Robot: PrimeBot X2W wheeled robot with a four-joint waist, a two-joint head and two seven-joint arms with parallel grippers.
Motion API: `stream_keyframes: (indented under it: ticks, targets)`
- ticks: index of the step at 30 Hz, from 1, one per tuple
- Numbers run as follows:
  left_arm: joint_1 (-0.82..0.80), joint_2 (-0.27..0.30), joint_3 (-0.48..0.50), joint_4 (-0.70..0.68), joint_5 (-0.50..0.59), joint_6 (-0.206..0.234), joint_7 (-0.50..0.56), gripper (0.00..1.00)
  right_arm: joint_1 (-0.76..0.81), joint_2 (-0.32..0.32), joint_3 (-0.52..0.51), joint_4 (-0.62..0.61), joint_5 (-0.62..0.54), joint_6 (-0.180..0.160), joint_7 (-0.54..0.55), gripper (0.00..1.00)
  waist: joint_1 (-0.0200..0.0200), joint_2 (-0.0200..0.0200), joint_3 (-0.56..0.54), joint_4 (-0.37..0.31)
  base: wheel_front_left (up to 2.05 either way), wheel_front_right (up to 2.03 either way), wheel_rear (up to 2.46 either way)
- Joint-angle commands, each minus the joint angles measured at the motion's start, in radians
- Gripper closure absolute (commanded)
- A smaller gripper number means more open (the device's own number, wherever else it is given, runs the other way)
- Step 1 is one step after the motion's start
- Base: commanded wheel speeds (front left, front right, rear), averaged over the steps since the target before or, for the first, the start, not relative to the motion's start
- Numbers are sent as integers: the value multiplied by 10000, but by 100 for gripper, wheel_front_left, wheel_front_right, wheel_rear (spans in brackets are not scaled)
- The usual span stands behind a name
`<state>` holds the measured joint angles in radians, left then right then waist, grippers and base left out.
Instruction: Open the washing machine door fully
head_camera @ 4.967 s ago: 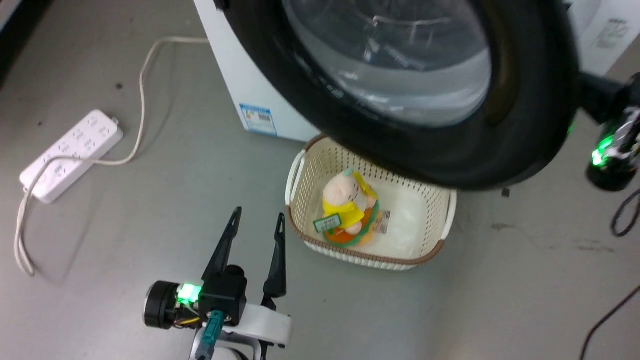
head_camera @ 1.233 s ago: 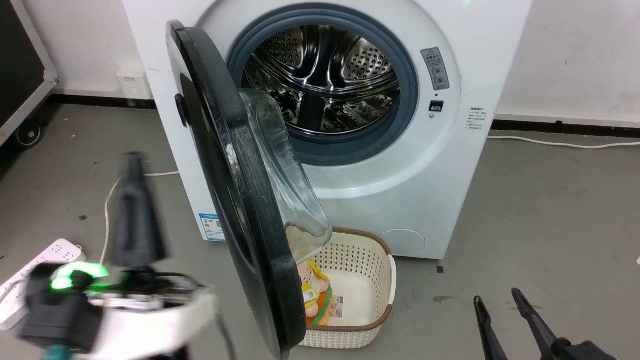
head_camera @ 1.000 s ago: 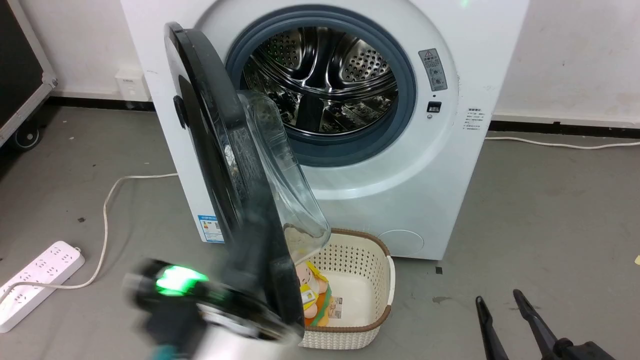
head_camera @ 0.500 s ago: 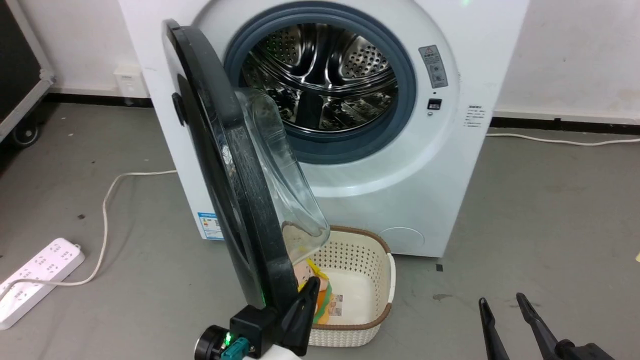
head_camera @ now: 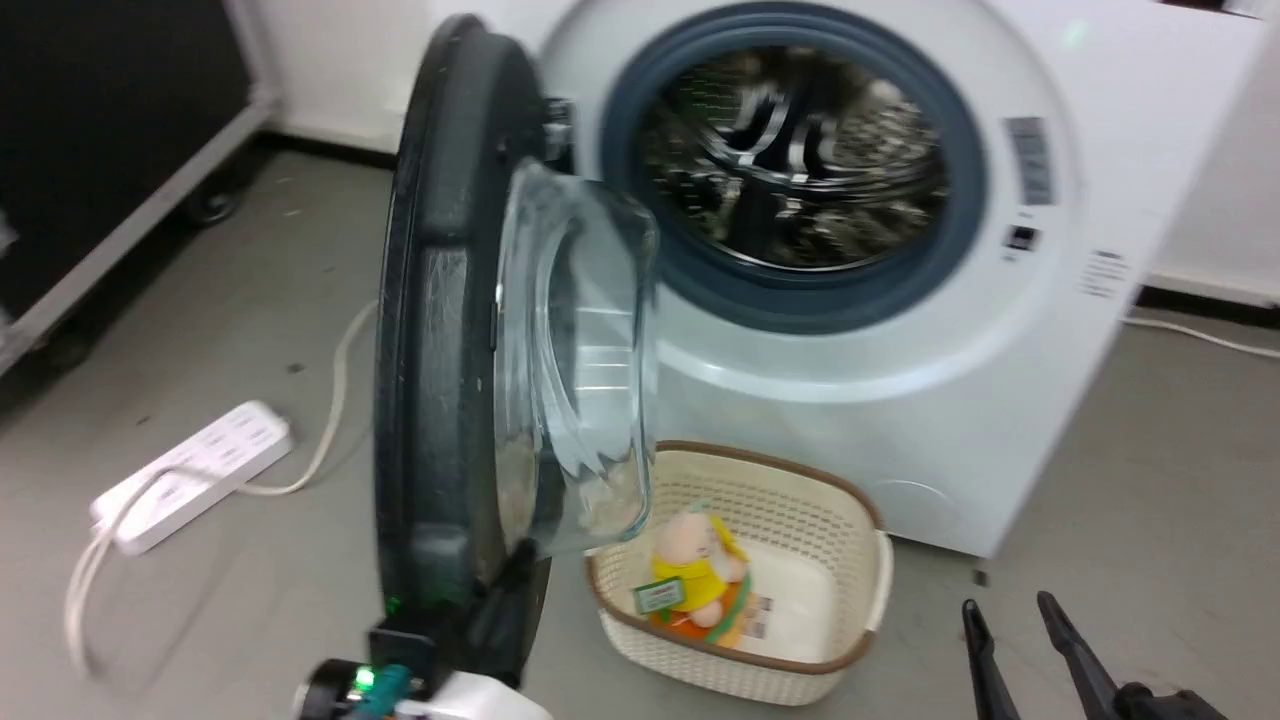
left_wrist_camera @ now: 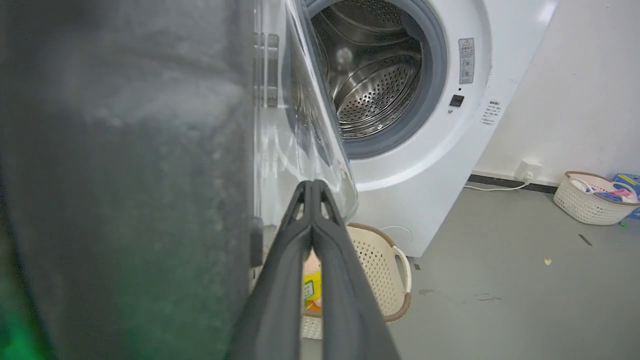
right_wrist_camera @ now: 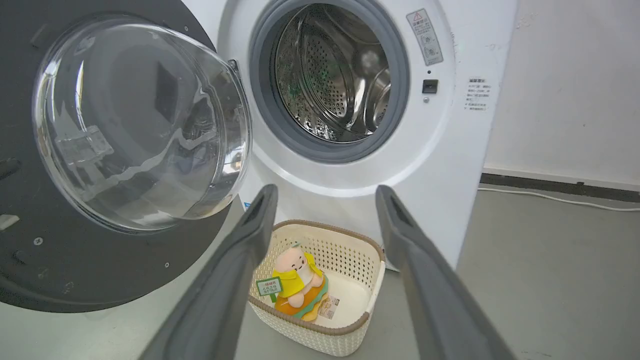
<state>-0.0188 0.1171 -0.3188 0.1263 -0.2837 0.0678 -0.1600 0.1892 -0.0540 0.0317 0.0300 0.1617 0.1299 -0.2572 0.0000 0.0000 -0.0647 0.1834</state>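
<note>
1. A room with a grey concrete floor (head_camera: pixel 1150 450) and a white wall (right_wrist_camera: pixel 565 75). A dark wheeled case (head_camera: pixel 120 150) stands at the left.
2. The washing machine (head_camera: pixel 850 400), a white front-loader, has its steel drum exposed.
3. The washing machine door (head_camera: pixel 440 350) hangs from the left of the opening and stands out from the front, nearly edge-on to the head camera. Its glass bowl (head_camera: pixel 590 350) bulges toward the drum side. It looks about half swung and not folded back.
4. A cream basket (head_camera: pixel 700 670) with a plush toy (head_camera: pixel 695 560) sits under the door. A power strip (head_camera: pixel 190 475) lies at the left.
5. The left gripper (left_wrist_camera: pixel 312 187) has its fingers pressed together and holds nothing. It lies along the door's inner face, low beside the bowl. Earlier it was a blur swinging in. The head camera has also turned since, so the scene's shift is not the door's. The gripper seems placed to push the door wider from inside.
6. The right gripper (head_camera: pixel 1006 602) has its fingers spread and empty. It waits low at the right, well apart from the door.
</note>
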Motion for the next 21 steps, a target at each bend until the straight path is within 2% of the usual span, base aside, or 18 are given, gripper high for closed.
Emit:
stream_keyframes:
  ticks: [1, 7, 11, 17, 21]
  targets:
    - [34, 253, 377, -118, -128, 185, -64, 100, 68, 37, 57, 53, 70, 8, -45, 0, 0, 0, 90, 709, 0, 0, 0]
    - [-201, 735, 1301, -239, -457, 493, -143, 100, -3, 37, 177, 105, -92, 8, -45, 0, 0, 0, 398, 1169, 0, 0, 0]
    - [-612, 1026, 1793, -93, -688, 538, -161, 100, -69, 37, 191, 75, -297, 8, -45, 0, 0, 0, 880, 1300, 0, 0, 0]
    - [-1795, 1373, 2588, 794, -1224, 503, -246, 100, -416, -60, 217, -26, -729, 8, -45, 0, 0, 0, 1931, 1296, 0, 0, 0]
    - [-2689, 1828, 3221, 1586, -1486, 495, -437, 100, -689, -349, 173, -175, -778, 8, -45, 0, 0, 0, 2691, 1192, 0, 0, 0]
